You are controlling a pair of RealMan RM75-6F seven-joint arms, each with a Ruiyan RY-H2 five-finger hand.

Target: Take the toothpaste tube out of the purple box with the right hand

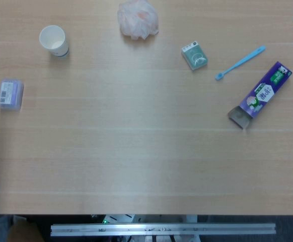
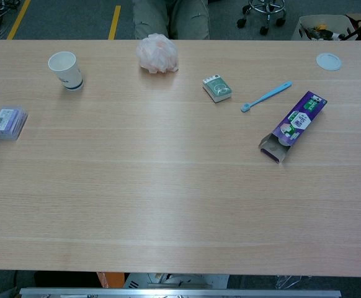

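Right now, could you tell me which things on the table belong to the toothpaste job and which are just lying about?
For the job:
- purple box, lying flat at the right, flap open at its near end; tube not visible

Lying about:
- blue toothbrush
- green packet
- paper cup
- pink mesh puff
- small purple pack
- white lid

Neither hand is in view.

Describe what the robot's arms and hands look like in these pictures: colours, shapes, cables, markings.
Neither arm nor hand appears in the head view or the chest view, so their colours, shapes, cables and markings cannot be described. What shows of the rig is only a silvery metal rail below the near edge of the table. The purple box lies untouched on the table's right side.
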